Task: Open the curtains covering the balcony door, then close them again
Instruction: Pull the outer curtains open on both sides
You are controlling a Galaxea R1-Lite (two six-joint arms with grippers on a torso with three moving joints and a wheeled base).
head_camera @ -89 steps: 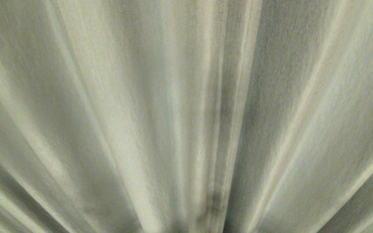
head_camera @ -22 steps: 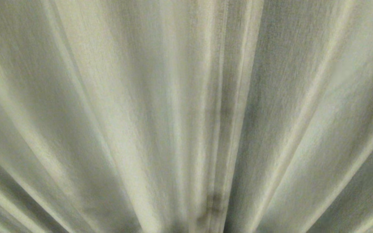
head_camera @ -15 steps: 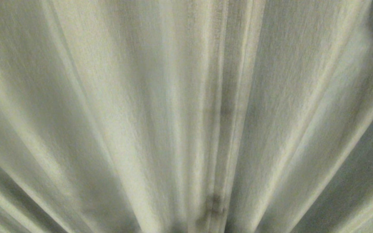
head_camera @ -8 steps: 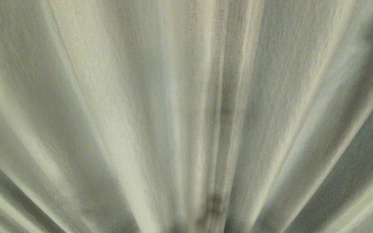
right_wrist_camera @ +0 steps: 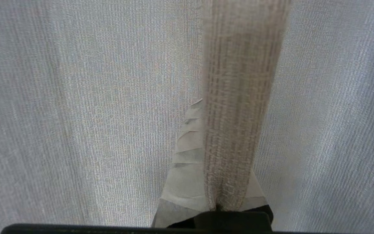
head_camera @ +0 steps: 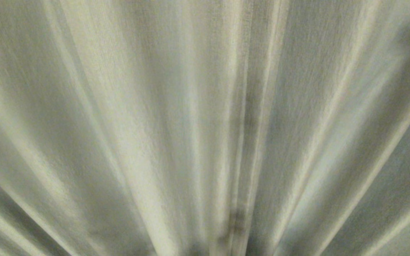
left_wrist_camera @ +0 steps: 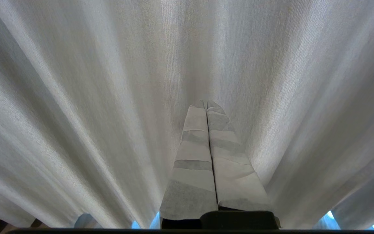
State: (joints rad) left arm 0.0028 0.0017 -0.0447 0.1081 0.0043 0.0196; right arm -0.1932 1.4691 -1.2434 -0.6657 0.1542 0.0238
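Head cam: nothing but curtains (head_camera: pixel 176 117), pleats hanging vertical and filling the whole frame; two panels meet at a hemmed seam a bit R of centre. Balcony door not visible, fully covered, so opening not started by the look of it

R pincer (right_wrist_camera: pixel 206 107): clenched on a fold of curtain edge (right_wrist_camera: pixel 242 97). Beige woven strip runs straight up from between the taped fingers (right_wrist_camera: pixel 187 143), long axis vertical, in line with the pincer. Paler fabric hangs just behind it. Judging from this, grip is made and the pull comes next

L pincer (left_wrist_camera: pixel 207 104): clenched on nothing, taped tips pressed together, pointing at the pleats close in front. Can't tell if tips touch the cloth. Looks parked

Key relation: held edge sits inside R pincer, fabric hangs down along its own length, so the drag has to go sideways, across the pleats, not along them. R arm is the one on it; L not involved

Risk, as a guess: thin pinch on heavy cloth could slip once the pull loads it
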